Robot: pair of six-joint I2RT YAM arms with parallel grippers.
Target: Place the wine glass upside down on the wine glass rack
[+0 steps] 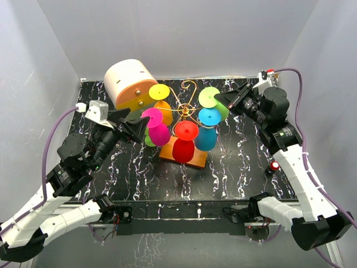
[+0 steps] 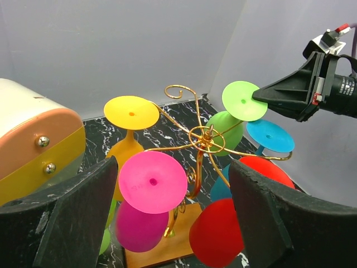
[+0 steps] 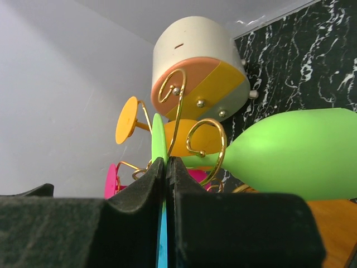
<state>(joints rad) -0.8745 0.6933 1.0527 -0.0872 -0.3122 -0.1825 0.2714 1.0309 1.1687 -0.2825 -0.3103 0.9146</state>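
The wine glass rack point(image 1: 184, 104) is gold wire with scrolling arms on an orange base point(image 1: 193, 161), mid-table. My right gripper point(image 1: 219, 100) is shut on the edge of the flat foot point(image 3: 158, 134) of a green wine glass point(image 1: 222, 110), at the rack's right side. The glass's bowl point(image 3: 295, 153) hangs down and its stem passes a gold curl point(image 3: 209, 142); I cannot tell if it rests in it. My left gripper point(image 2: 173, 218) is open and empty, just short of a pink glass point(image 2: 152, 181) on the rack's left.
Yellow point(image 1: 158, 91), orange, pink, red point(image 1: 183, 146) and blue point(image 1: 206, 135) glasses hang upside down on the rack. A cream-and-orange drum box point(image 1: 129, 81) stands behind the rack at the left. A red button point(image 1: 275, 166) sits at the right. White walls enclose the table.
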